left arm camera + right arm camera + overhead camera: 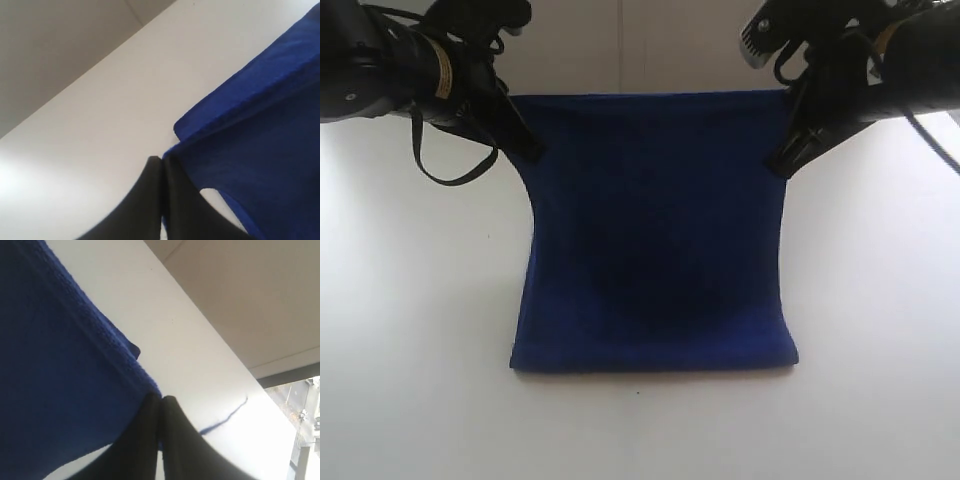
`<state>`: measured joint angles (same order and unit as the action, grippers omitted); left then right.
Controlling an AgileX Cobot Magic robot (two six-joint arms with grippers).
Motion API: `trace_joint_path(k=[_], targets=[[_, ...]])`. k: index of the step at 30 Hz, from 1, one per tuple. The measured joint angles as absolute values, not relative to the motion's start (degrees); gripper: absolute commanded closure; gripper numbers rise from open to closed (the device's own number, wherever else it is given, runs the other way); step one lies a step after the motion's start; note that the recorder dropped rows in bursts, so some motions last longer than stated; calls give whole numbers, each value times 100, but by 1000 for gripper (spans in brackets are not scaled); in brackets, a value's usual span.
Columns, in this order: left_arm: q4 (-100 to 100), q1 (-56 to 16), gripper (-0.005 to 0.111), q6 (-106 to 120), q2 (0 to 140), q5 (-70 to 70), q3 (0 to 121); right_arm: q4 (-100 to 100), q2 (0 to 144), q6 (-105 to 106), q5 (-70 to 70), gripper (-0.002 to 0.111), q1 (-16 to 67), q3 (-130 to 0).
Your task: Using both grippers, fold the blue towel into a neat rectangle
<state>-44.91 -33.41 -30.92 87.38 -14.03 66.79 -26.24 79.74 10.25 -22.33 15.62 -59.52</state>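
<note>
While the left gripper [528, 148] and right gripper [782, 160] each clamp a raised corner of the blue towel [655, 240], its opposite edge (lying on the table [420, 350]) sits below, equally far from both.

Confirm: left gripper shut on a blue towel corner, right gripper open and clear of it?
No. The right gripper is shut too, on the other corner of the blue towel, as the right wrist view shows; the left gripper grips as stated.
</note>
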Motion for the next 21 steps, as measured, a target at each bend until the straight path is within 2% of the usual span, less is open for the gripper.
trace_joint_path(k=[8, 21], targets=[[-4675, -3308, 107, -3102, 8847, -1708, 6679, -2727, 8502, 900, -1903, 108, 1562, -5952], [-4712, -3308, 107, -3102, 8547, -1848, 6917, -2849, 8424, 793, -2142, 108, 1566, -6340]])
